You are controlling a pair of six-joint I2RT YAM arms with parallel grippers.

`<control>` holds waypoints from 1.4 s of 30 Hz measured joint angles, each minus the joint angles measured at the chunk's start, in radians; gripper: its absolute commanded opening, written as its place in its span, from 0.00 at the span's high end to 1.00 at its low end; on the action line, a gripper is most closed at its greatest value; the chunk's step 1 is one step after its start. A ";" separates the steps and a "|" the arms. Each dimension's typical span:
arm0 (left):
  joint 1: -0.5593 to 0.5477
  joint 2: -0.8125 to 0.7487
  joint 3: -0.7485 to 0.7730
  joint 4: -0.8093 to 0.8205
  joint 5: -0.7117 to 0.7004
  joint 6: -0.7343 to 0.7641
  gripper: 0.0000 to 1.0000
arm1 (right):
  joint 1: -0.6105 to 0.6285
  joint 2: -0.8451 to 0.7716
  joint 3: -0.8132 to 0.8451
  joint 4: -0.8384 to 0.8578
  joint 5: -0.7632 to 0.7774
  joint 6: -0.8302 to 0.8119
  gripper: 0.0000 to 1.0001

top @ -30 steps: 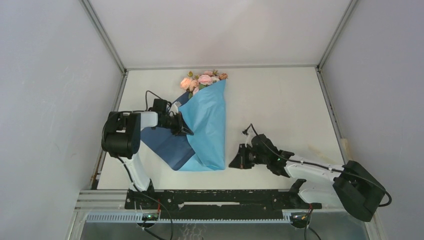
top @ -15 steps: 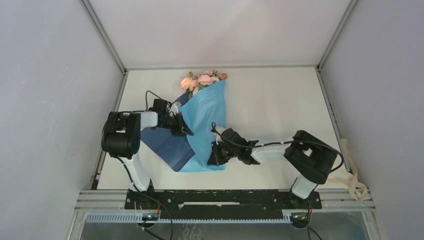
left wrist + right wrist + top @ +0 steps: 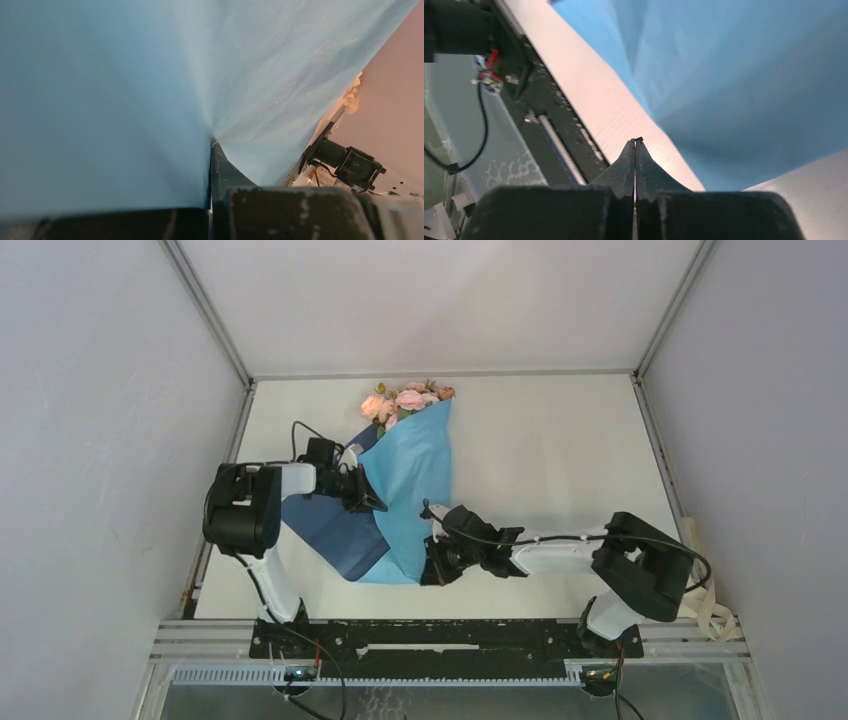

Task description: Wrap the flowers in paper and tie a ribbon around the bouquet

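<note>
A white table (image 3: 560,460) fills the middle of the top view, boxed in by plain grey walls (image 3: 100,440).

The flowers (image 3: 408,398) lie at the far side of the table, just left of centre, with the pink and peach blooms pointing to the top of the frame. The paper (image 3: 420,475) covers the stems. Its light blue side is folded over them in a long wedge that runs down toward the lower middle. A navy flap (image 3: 335,530) of the same sheet lies flat to the lower left and is not yet brought across.

The left gripper (image 3: 376,502) sits at the left edge of the blue fold. In its wrist view the fingers are pressed together with the sheet gathered into them, and creases fan out from the tip. The right gripper (image 3: 432,568) is at the bottom edge of the paper, also pressed together. Its wrist view shows nothing between the fingers (image 3: 629,160), which point at bare table just beside the blue edge. I cannot tell if they touch the surface.

The ribbon (image 3: 714,612) appears to hang at the lower right edge of the table, well apart from the rest.

By my reading the wrap is about half done: one side is folded, while the second fold, closing the cone and all of the tying are left.
</note>
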 measured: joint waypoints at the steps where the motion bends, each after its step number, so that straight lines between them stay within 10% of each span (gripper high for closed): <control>1: -0.001 0.000 0.000 0.000 0.000 0.000 1.00 | -0.002 -0.026 0.014 -0.024 -0.003 -0.013 1.00; 17: -0.022 -0.018 0.004 -0.022 -0.030 0.014 0.99 | -0.017 0.324 0.281 0.049 -0.081 0.028 1.00; 39: -0.027 -0.106 0.064 -0.158 -0.152 0.143 1.00 | -0.044 0.148 0.311 -0.027 -0.063 0.017 1.00; 42: -0.027 -0.106 0.064 -0.167 -0.156 0.154 0.70 | -0.060 0.247 0.311 -0.032 -0.026 0.028 1.00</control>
